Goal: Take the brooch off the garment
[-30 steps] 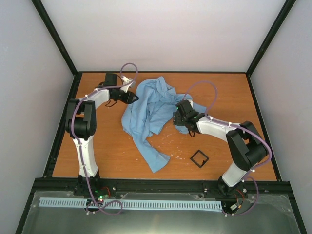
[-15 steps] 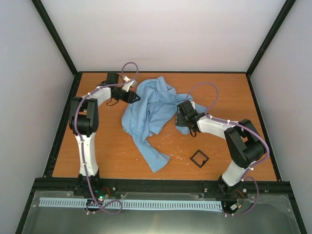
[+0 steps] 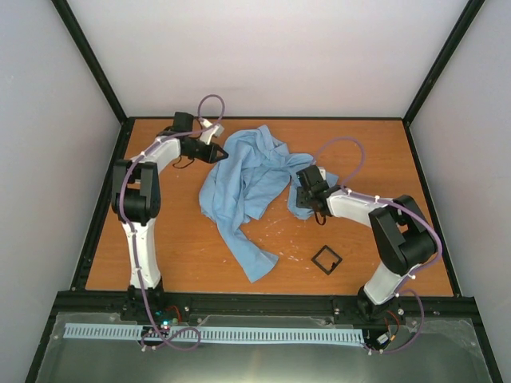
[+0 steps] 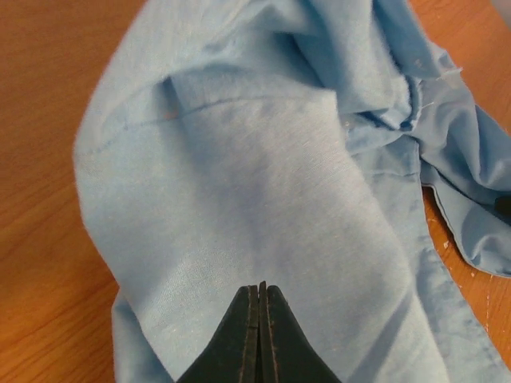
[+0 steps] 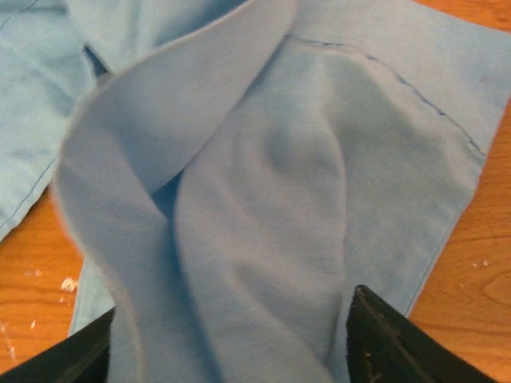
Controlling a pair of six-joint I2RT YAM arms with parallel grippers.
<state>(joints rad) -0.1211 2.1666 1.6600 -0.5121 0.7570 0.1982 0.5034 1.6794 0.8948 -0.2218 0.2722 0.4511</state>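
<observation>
Left jaws closed, right astride garment [image 5: 263, 199]

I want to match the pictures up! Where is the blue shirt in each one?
Top view: the shirt lies crumpled in the middle of the table.
Left wrist: it fills most of the picture.
Right wrist: it fills nearly everything, folded into a ridge.
Shared landmark: the orange-brown table under it.
</observation>
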